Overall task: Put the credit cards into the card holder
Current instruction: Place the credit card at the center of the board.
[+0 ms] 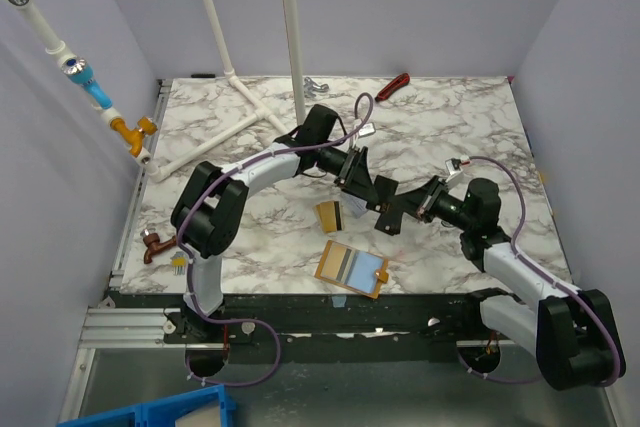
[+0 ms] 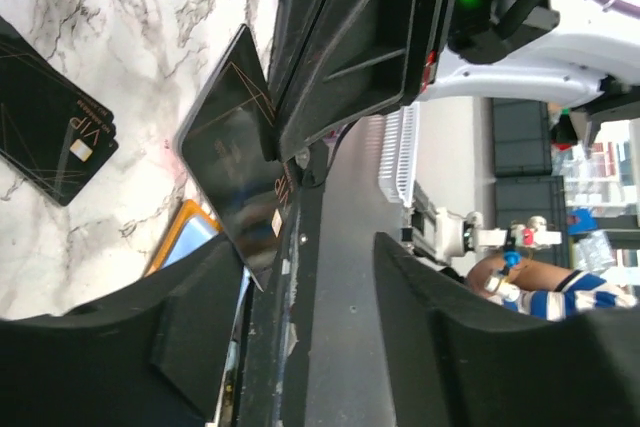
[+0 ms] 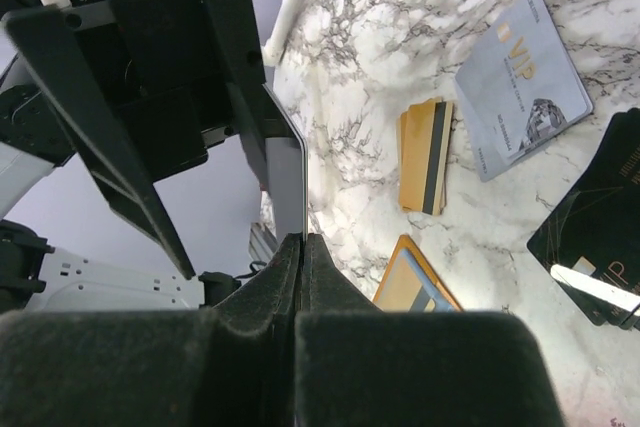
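Right gripper (image 3: 300, 247) pinches a dark card (image 2: 235, 162) (edge-on); left gripper's (image 2: 310, 277) jaws flank it, unclosed

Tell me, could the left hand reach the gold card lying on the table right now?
Probably not at once: the left hand is busy with a dark card the right hand pinches, though the gold card lies uncovered nearby.

White arm links, black joints, purple cables, black fingers (image 3: 250, 347)

A: Cards? Gold card (image 1: 331, 215) flat on the marble, dark stripe up; grey card (image 3: 522, 84) flat beside it.
B: Holder (image 1: 351, 268)?
A: Tan, lying open near the front edge.
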`<act>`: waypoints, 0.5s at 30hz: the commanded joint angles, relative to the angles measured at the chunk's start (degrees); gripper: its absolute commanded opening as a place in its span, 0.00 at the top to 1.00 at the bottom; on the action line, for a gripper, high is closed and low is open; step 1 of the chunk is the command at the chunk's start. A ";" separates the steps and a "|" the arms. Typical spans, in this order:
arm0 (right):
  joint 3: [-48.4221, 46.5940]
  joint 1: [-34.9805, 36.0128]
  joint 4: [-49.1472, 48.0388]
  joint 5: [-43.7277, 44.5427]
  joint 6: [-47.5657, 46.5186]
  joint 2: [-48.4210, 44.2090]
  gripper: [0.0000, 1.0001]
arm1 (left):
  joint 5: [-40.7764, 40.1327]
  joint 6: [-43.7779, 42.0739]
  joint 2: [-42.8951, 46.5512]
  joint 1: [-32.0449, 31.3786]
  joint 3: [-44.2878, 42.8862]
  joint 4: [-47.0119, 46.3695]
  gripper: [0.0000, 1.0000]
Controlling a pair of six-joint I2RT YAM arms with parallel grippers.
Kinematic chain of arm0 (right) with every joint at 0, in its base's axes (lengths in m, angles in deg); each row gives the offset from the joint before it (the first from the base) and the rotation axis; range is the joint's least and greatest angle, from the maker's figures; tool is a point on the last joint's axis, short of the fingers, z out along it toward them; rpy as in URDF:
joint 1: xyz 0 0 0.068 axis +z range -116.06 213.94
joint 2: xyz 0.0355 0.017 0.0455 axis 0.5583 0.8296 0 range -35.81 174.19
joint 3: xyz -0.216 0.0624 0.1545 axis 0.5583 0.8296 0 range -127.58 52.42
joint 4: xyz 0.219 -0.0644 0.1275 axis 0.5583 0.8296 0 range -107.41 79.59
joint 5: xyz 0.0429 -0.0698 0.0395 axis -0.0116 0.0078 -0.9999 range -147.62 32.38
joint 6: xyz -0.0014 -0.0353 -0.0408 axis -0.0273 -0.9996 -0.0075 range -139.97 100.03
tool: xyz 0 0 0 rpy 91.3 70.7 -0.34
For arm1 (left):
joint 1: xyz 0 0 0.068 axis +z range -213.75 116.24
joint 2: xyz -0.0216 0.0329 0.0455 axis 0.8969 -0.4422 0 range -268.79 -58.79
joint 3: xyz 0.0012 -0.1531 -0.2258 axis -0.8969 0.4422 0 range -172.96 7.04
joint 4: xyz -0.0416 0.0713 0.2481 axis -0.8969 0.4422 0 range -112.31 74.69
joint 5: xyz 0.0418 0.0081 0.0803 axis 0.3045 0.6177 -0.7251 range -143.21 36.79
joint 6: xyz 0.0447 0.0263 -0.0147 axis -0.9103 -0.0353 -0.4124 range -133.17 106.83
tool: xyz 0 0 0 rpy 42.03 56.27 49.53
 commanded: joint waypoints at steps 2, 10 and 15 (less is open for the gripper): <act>-1.28 0.24 -2.67 -1.34 0.34 0.76 0.99 | 6.14 6.31 1.87 -0.17 1.27 -9.23 0.53; -1.33 0.45 -6.05 -3.42 1.76 1.60 0.99 | 6.68 7.46 0.95 -0.17 0.32 -10.43 0.81; -1.29 0.55 -9.99 -6.09 4.30 2.20 0.99 | 6.29 7.16 0.33 -0.17 -0.14 -9.96 0.88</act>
